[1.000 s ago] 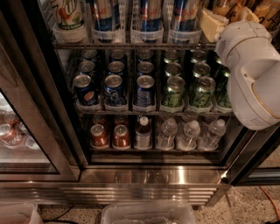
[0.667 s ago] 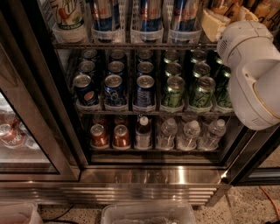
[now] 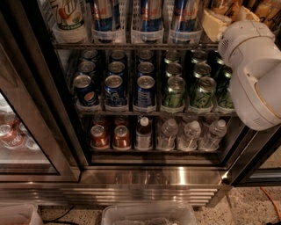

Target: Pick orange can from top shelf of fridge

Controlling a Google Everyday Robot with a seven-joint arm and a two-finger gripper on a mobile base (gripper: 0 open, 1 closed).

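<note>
The white arm (image 3: 257, 77) is held at the right, in front of the open fridge (image 3: 153, 176), its bulky joint raised towards the top shelf (image 3: 131, 45). The gripper is not seen, so its state cannot be told. The orange can (image 3: 268, 9) is glimpsed at that shelf's right end, above the arm and cut off by the edge, beside tall blue-silver cans (image 3: 151, 13). Blue cans (image 3: 115, 90), green cans (image 3: 174, 92) and water bottles (image 3: 189, 134) are ranged below.

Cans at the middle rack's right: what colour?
Green cans, in the camera view; the claw is out of sight.
</note>
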